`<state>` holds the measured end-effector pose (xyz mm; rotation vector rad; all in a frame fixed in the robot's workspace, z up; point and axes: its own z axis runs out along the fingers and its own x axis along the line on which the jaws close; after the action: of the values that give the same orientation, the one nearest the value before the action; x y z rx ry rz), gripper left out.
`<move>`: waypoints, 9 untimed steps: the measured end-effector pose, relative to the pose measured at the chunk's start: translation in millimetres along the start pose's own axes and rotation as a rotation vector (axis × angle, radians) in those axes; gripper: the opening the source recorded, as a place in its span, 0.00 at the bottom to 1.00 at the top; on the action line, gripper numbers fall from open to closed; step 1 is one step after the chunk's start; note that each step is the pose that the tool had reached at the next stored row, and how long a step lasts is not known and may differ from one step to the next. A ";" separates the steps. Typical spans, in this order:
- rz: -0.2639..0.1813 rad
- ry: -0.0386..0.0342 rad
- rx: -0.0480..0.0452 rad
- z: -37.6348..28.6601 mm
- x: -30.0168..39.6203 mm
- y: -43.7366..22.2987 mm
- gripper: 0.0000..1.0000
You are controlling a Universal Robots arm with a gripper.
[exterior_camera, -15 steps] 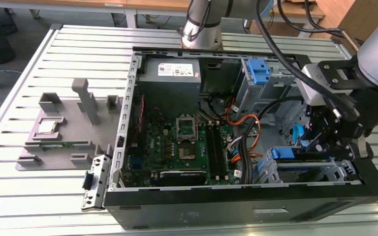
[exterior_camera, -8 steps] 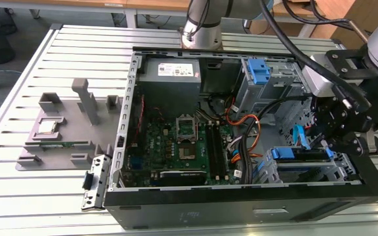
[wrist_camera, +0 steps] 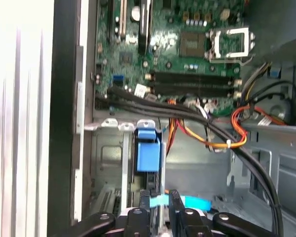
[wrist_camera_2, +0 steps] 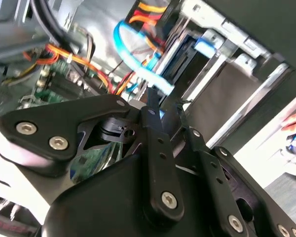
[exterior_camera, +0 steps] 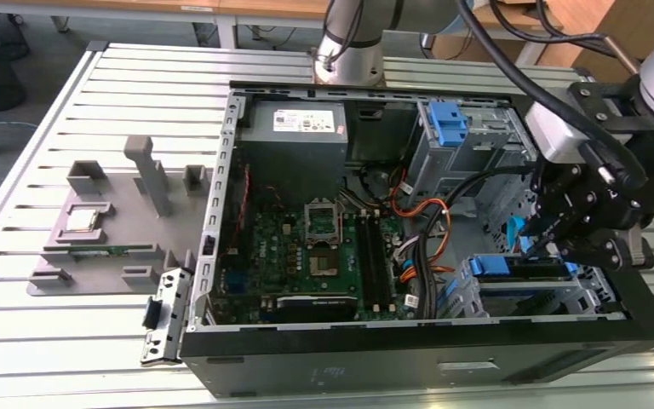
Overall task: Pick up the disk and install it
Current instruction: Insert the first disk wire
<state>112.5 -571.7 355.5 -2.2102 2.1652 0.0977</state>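
Bright daylight — wrist views blown-out, softly blurred.

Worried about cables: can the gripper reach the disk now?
Probably yes: the gripper hangs right at the disk with nothing between them; a light-blue cable crosses close by and might snag.

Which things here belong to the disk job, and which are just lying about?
Job: disk, in the lower cage; gripper, close over it.

Lying about: power supply; motherboard; blue bracket; orange cables; grey fixture.
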 end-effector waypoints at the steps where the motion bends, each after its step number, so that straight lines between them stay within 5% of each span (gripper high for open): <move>1: 0.001 -0.0005 -0.0165 0.2 0.0 -0.2 0.30; 9: 0.002 -0.0005 -0.0220 0.2 0.2 -3.8 0.30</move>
<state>116.2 -571.8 355.3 -2.2198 2.1761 0.1227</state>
